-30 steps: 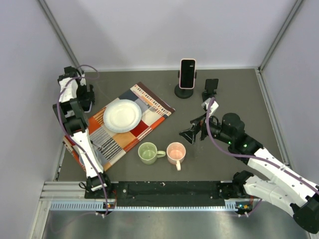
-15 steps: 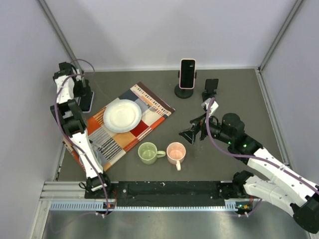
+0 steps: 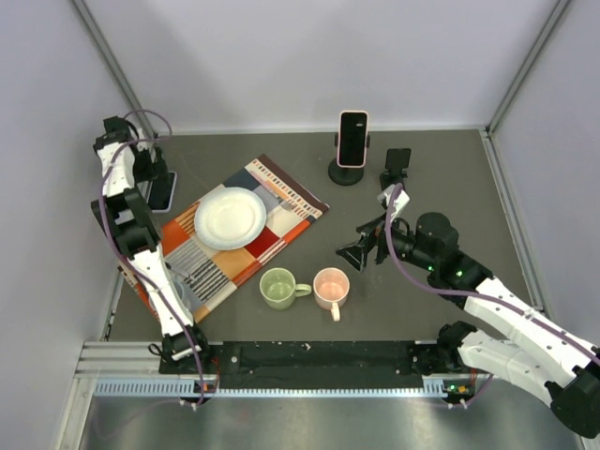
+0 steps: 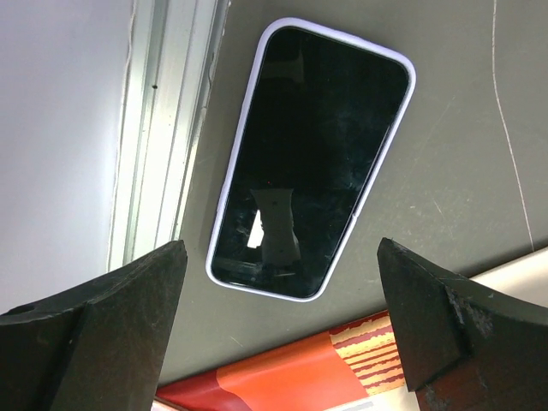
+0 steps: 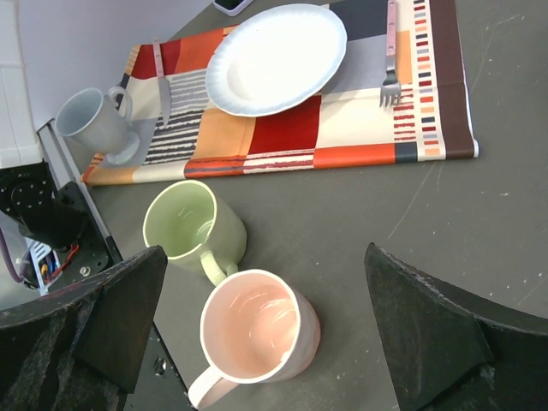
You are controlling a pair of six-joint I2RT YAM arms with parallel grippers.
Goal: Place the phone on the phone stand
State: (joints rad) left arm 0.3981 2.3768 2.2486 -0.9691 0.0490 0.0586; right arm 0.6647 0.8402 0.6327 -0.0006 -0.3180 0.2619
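Note:
A phone point(image 4: 312, 158) with a dark screen and a pale lavender case lies flat on the grey table, next to the left wall rail. My left gripper point(image 4: 278, 342) hangs above its near end, open, with nothing between the fingers. From above, that phone point(image 3: 162, 191) sits just left of the placemat, with the left gripper point(image 3: 148, 174) beside it. An empty black phone stand point(image 3: 397, 163) stands at the back right. A second phone point(image 3: 352, 137), in a pink case, rests upright on another stand point(image 3: 345, 174). My right gripper point(image 3: 361, 251) is open and empty, hovering near the mugs.
A striped placemat point(image 3: 281, 202) carries a white plate point(image 3: 230, 217), a fork point(image 5: 390, 86) and a knife point(image 5: 161, 77). A green mug point(image 3: 278, 288) and a pink mug point(image 3: 331, 287) stand in front of it. A grey mug point(image 5: 98, 124) sits by the mat's corner.
My left wrist has swung left and back toward the wall, uncovering more of the flat phone in the top view. The right arm has held still.

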